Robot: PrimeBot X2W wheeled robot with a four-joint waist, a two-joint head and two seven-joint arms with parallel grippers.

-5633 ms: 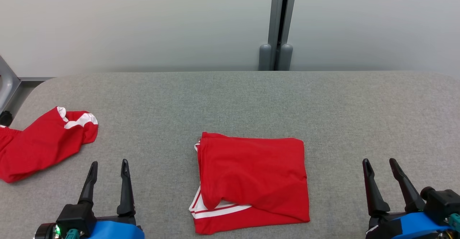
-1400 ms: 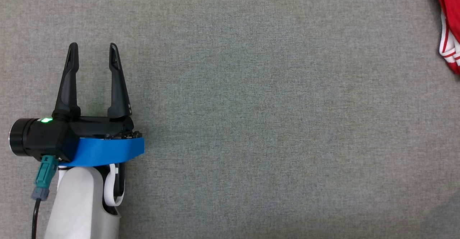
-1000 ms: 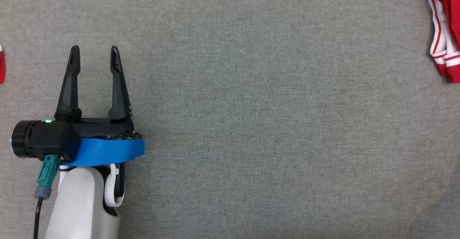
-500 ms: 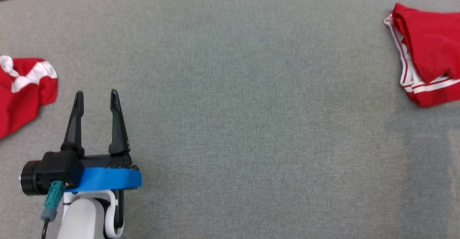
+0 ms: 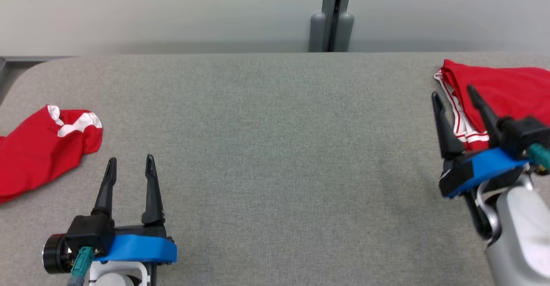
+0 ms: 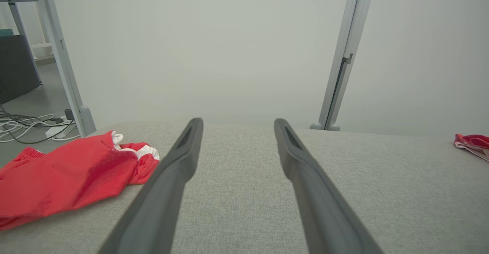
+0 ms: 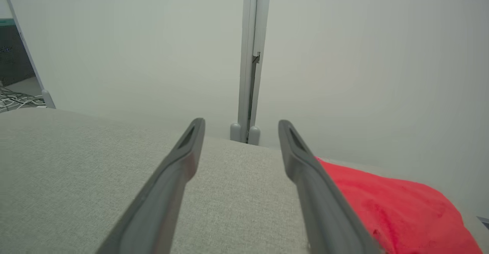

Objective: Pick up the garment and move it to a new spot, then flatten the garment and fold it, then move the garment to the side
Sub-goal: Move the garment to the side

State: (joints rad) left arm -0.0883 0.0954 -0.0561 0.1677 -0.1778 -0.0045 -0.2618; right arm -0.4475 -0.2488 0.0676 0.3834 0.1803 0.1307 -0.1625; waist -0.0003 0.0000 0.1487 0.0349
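cloth in red with white trim, the unfolded garment (image 5: pixel 41 152), lies bunched at the far left of the bench (image 5: pixel 275 139). it is heaped rather than spread, so it looks like the piece yet to be picked up. just right of it and nearer the robot, the left end effector (image 5: pixel 131 159) hovers well above the grey cover. its two fingers (image 5: pixel 150 191) are spread wide with nothing between them and point away from the robot. the garment sits off to their left, so reaching it would likely mean swinging the arm that way. the middle of the bench, between the two red pieces, gives room to flatten and fold. behind it a grey post (image 5: pixel 331 15) stands against the pale wall (image 5: pixel 172 10). further right, the right end effector (image 5: pixel 453 91) is also wide open and empty, raised in front of the near left edge of the folded garment (image 5: pixel 511 88). whether it touches the cloth cannot be told. that neat striped stack sits at the far right, seemingly set aside out of the way.
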